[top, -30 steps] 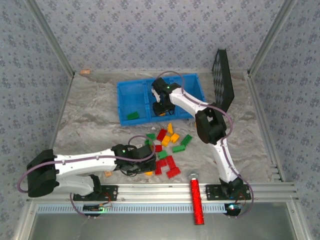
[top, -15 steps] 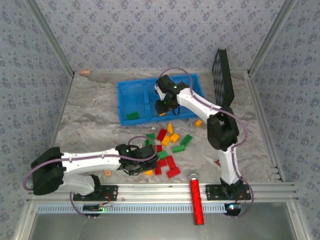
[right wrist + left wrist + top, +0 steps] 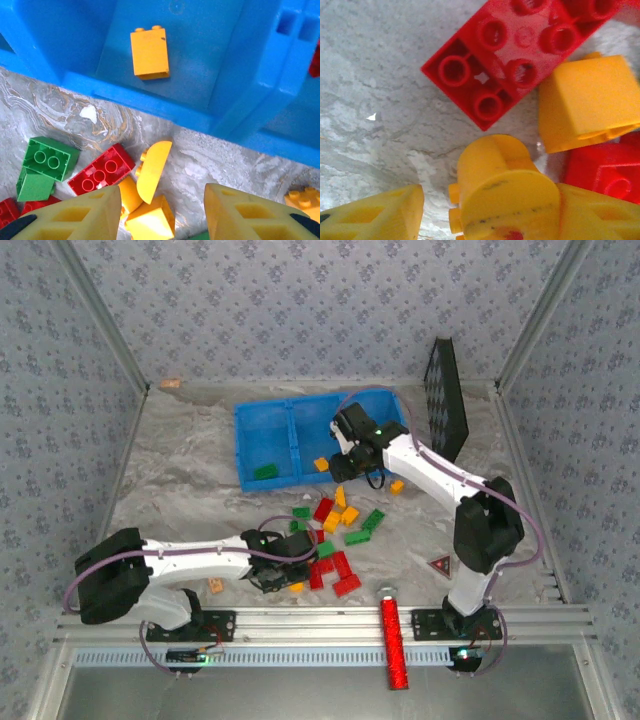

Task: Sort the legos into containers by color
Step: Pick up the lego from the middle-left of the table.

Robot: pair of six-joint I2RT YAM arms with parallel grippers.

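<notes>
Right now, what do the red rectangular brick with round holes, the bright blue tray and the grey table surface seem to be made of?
The red rectangular brick: probably hard moulded plastic, glossy; sharp edges, moulded round tubes. The bright blue tray: plastic too, smooth, uniform colour, soft sheen. The grey table surface: matt, marble-patterned; stone, print or cloth, I cannot tell.
</notes>
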